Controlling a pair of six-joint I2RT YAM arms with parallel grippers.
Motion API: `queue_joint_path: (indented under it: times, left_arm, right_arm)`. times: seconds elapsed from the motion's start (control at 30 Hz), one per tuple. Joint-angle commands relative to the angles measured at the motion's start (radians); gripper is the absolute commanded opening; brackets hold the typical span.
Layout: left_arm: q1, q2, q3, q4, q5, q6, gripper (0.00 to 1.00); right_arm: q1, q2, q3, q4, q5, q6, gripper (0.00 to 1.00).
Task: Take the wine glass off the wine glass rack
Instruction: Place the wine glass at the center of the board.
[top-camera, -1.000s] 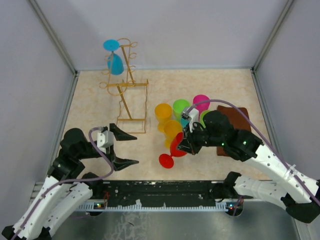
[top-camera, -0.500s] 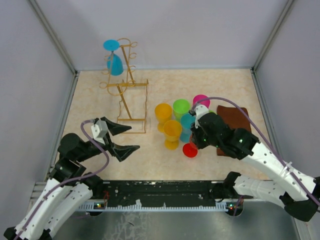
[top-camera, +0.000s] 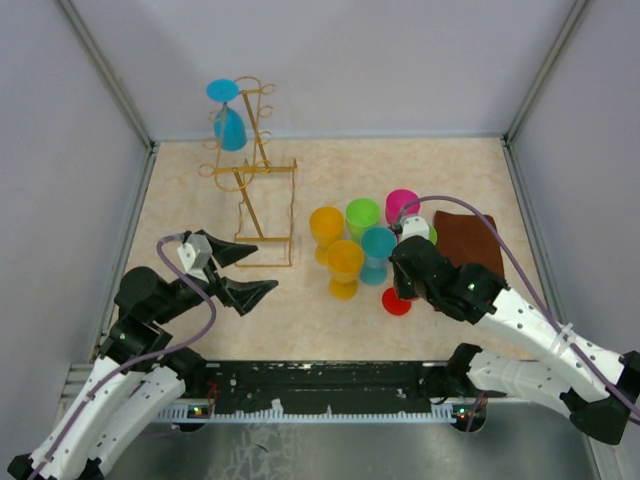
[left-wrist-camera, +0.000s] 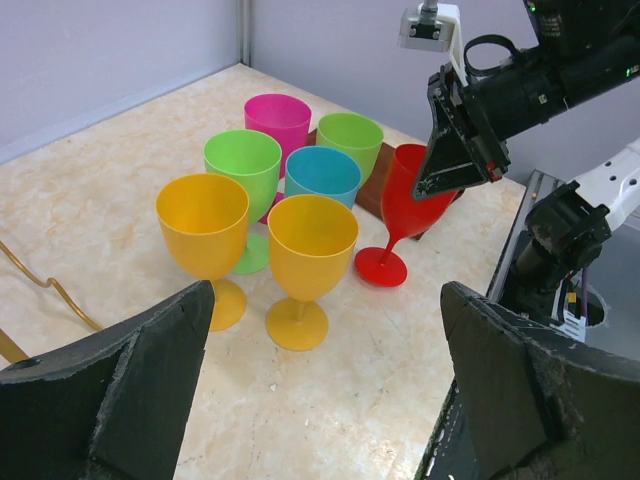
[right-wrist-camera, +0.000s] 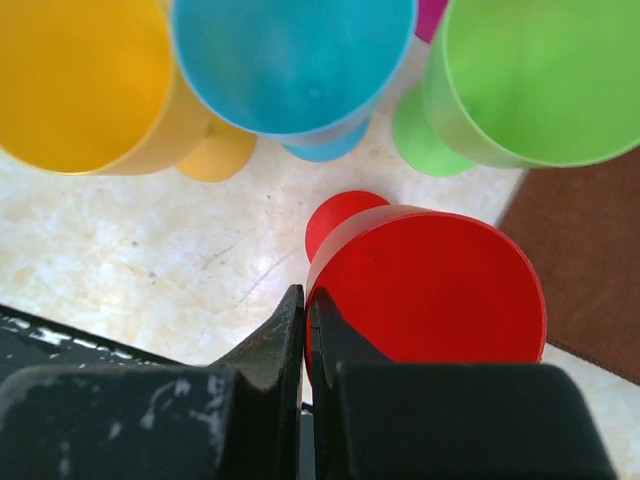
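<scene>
Gold wine glass rack (top-camera: 255, 190) sits toward the far-left corner, blue wine glass (top-camera: 229, 118) hanging upside down near its top. Left gripper (top-camera: 268, 268) hovers wide open by the rack's base. Right gripper (right-wrist-camera: 305, 325) is pinching a red glass (right-wrist-camera: 430, 275) by the rim, near the near edge.

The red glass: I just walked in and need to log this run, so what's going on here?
The right hand is shut on the rim of the red glass, holding it tilted with its foot down at the table beside six other colored glasses. The left hand is open and empty, hovering near the foot of the wire rack. One blue glass hangs upside down high on that rack, not yet taken off.
</scene>
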Motion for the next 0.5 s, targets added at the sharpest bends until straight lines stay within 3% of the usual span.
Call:
queue_joint_path:
  times: [0.0, 0.47]
  left_arm:
    - [0.001, -0.006, 0.016, 0.009, -0.019, 0.01, 1.0]
    - [0.001, -0.005, 0.058, -0.036, -0.092, 0.027, 1.0]
  right_arm:
    - [0.006, -0.011, -0.021, 0.047, 0.112, 0.057, 0.0]
    - [0.006, 0.032, -0.028, 0.062, 0.131, 0.043, 0.03]
